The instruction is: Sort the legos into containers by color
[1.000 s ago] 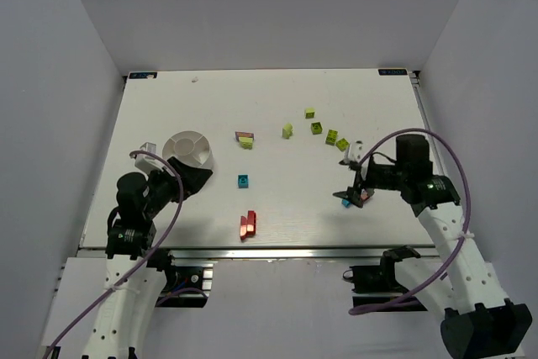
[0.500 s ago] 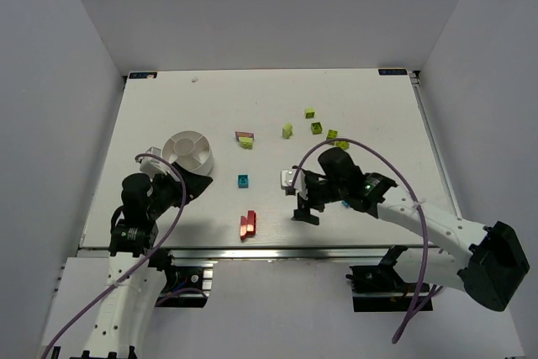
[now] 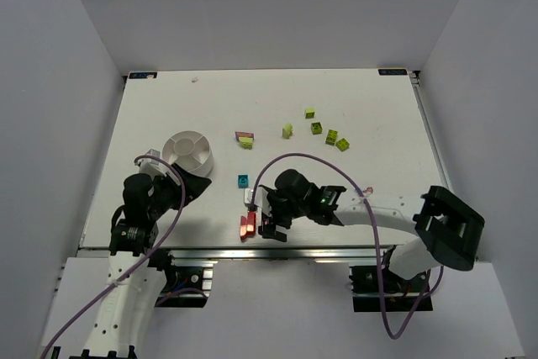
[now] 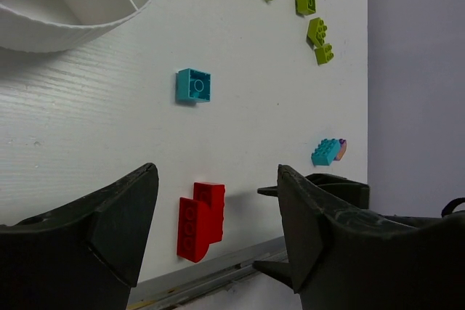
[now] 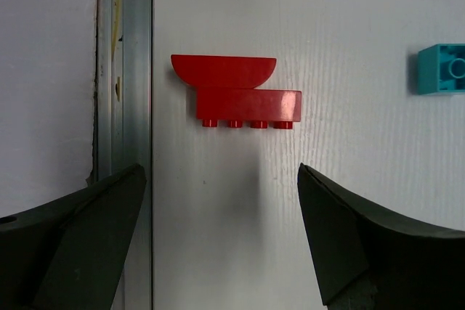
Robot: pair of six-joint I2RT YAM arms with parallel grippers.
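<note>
Brick pair (image 3: 247, 224) just left of right tool (image 3: 263, 218)

left pincer (image 4: 218, 176): jaws spread wide, held above the desk (image 4: 94, 128). red lego pair (image 4: 200, 210): flat on the desk, seen between the two fingers. teal lego (image 4: 193, 86): alone, farther out. white dish (image 4: 80, 27): upper left, dividers visible. lime legos (image 4: 305, 2): scattered along the top. teal-and-pink piece (image 4: 328, 152): at right.

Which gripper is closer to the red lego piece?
Right. The right gripper sits open just beside the red lego; the left gripper is farther off, by the white dish.
</note>
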